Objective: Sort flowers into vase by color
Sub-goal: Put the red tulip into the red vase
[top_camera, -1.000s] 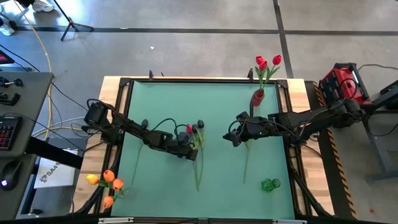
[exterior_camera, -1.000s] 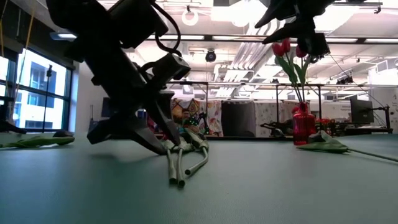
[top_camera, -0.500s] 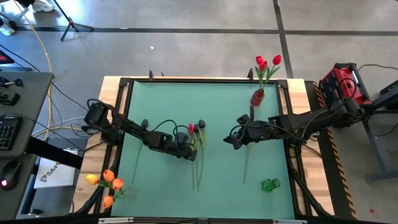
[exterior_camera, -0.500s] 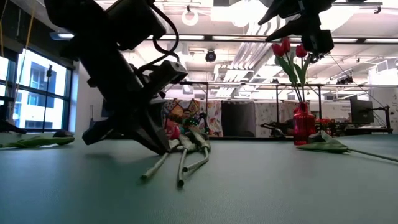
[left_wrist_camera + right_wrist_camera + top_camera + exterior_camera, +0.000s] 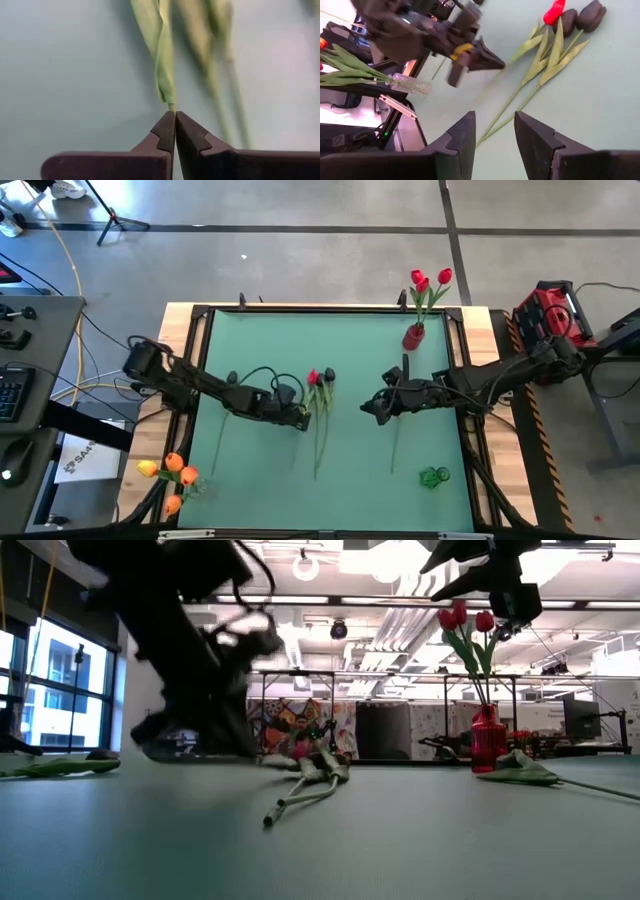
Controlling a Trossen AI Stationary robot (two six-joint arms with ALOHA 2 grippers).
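A green stem (image 5: 171, 106) is pinched between the closed fingers of the left gripper (image 5: 175, 116); the right gripper (image 5: 494, 131) is held apart, empty.

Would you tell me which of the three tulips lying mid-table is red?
The red tulip is the leftmost head in the high view; the two dark tulips lie just right of it.

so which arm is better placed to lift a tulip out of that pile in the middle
Left. The left gripper is down at the pile of tulips, fingers pinched on a stem. The right gripper is open and stands apart from the pile, only facing it.
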